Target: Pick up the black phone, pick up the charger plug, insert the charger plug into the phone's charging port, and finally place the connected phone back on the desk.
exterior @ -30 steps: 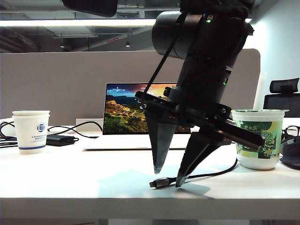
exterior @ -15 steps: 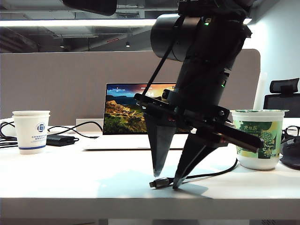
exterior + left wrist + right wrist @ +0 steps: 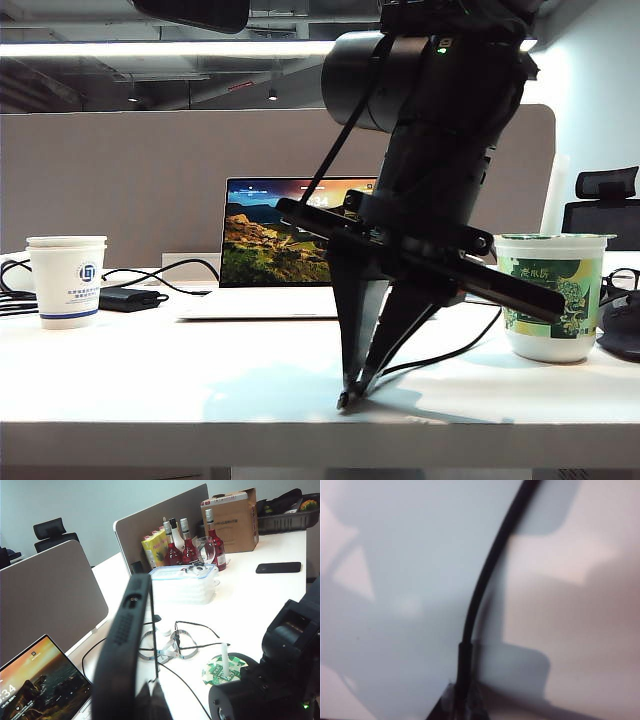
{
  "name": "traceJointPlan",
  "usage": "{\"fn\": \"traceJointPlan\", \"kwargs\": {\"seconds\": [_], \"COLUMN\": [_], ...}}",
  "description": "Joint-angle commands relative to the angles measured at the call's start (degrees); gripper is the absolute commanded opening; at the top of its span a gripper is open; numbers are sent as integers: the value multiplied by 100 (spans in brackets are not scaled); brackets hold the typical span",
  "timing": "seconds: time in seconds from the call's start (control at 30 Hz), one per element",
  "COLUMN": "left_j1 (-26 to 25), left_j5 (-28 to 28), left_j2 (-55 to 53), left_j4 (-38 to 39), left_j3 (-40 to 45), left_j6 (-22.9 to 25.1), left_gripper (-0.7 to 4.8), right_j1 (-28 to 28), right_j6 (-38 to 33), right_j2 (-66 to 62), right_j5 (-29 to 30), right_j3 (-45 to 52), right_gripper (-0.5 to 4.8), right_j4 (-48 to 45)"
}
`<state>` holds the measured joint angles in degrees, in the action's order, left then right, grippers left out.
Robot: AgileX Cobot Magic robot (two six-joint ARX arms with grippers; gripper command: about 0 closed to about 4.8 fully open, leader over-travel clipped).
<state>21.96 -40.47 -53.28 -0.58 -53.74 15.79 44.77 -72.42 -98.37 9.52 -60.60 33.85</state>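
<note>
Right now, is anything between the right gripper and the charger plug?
Nothing visible: the right gripper is shut on the charger plug at the desk. The left gripper holds the black phone.

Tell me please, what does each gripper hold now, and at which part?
The right gripper is shut on the charger plug at its sleeve, down on the desk. The left gripper clamps the black phone at its lower end.

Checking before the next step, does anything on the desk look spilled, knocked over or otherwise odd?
Nothing stands out. The paper cup and green tub stand upright on the desk, no spill. The right hand is shut on the charger plug at the desk surface; the left hand holds the black phone up.
</note>
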Motion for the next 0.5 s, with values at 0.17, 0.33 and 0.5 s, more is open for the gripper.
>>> {"fn": "traceJointPlan", "kwargs": {"seconds": [0.17, 0.33, 0.5], "left_j1": [-4, -7, -4], "left_j5": [-22, -24, -15], "left_j2": [35, 35, 35], "left_j4": [-162, -162, -168], "left_j3": [-44, -44, -44], "left_j6": [-17, -17, -15], "left_gripper": [-6, -6, -6], "right_j1": [4, -37, -157], "right_j6": [1429, 2354, 2767], "right_j2": [238, 704, 1172], "right_j5": [-68, -105, -566], "right_j3": [4, 4, 4], "right_gripper": [-7, -7, -7], "right_j4": [-140, -505, -588]}}
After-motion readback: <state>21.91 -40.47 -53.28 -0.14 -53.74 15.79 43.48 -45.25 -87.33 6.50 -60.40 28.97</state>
